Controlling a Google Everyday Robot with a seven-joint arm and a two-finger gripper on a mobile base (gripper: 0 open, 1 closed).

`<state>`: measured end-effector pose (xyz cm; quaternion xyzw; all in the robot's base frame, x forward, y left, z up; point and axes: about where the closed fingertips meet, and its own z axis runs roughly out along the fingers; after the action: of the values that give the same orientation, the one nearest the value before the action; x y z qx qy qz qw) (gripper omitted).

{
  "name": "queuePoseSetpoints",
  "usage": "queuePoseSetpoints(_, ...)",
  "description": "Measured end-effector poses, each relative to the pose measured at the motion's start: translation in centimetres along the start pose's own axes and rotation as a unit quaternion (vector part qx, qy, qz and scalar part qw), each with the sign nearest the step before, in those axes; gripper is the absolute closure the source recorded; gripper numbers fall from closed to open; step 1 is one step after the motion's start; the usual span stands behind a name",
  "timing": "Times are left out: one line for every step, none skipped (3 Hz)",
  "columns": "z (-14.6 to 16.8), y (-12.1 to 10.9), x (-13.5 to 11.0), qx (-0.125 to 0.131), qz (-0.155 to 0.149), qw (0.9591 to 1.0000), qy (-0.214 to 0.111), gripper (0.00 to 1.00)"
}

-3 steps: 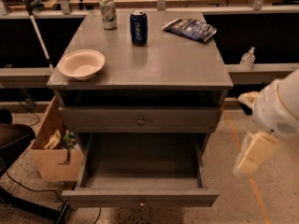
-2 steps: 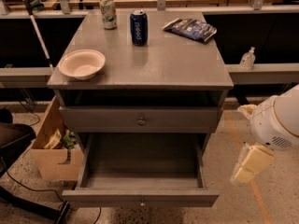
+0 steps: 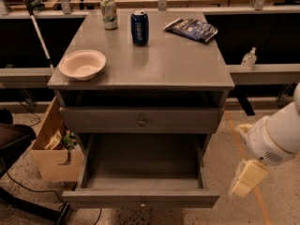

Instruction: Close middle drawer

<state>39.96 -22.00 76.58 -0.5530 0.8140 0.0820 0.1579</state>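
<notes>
The middle drawer (image 3: 140,198) is pulled far out of the grey cabinet, and its bare inside (image 3: 143,161) shows. Its flat front has a small round knob (image 3: 142,203) at the lower edge of the view. Above it, the uppermost drawer front (image 3: 140,120) with its own knob sits nearly shut. The lowest drawer is hidden under the open one. My cream gripper (image 3: 246,178) hangs from the white arm (image 3: 276,135) to the right of the open drawer's front right corner, apart from it and holding nothing that I can see.
On the cabinet top (image 3: 178,64) stand a white bowl (image 3: 82,63), a blue can (image 3: 139,27), a green can (image 3: 109,13) and a chip bag (image 3: 191,29). A cardboard box (image 3: 54,146) stands left of the cabinet. A sanitiser bottle (image 3: 248,59) sits on the right ledge.
My gripper and arm have moved down and a little left, closer to the open drawer's front right corner. The drawer has not moved.
</notes>
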Motion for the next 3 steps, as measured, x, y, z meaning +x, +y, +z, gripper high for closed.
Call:
queuePoseSetpoints(10.1, 2.6, 4.4, -0.097, 0.023, 0.9949, -0.016, 0.0)
queuePoseSetpoints(14.1, 3.7, 5.8, -0.143, 0.037, 0.9888, -0.023, 0.0)
queuePoseSetpoints(14.1, 3.7, 5.8, -0.143, 0.037, 0.9888, -0.023, 0.0)
